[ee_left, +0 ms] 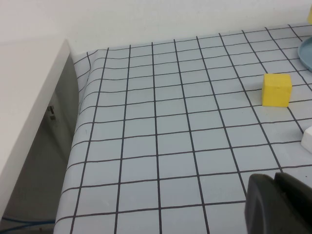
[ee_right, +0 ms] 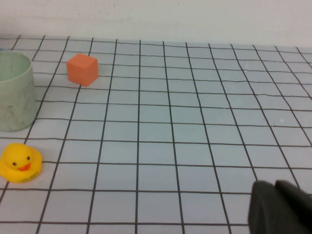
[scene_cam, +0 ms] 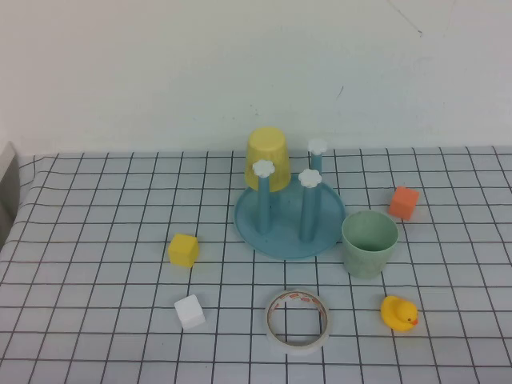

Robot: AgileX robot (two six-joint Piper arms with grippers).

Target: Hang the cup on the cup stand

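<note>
I see both jaws clenched on nothing: left gripper [ee_left: 278,204] and right gripper [ee_right: 282,207] well above the worktop [scene_cam: 104,208]. The cup [scene_cam: 369,242] stands upright just beside the cup stand [scene_cam: 289,220], on its right.

High overhead, wrists well above table [scene_cam: 96,240]

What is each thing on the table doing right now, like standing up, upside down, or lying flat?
Pale mint-green plastic cup: upright on the table, mouth up, beside the stand.
Round blue plastic cup stand: flat on the table, three pegs bare.
Yellow plastic cup: upside down on the stand.
Tape roll: lying flat.
Left gripper: shut, empty.
Right gripper: shut, empty.
</note>
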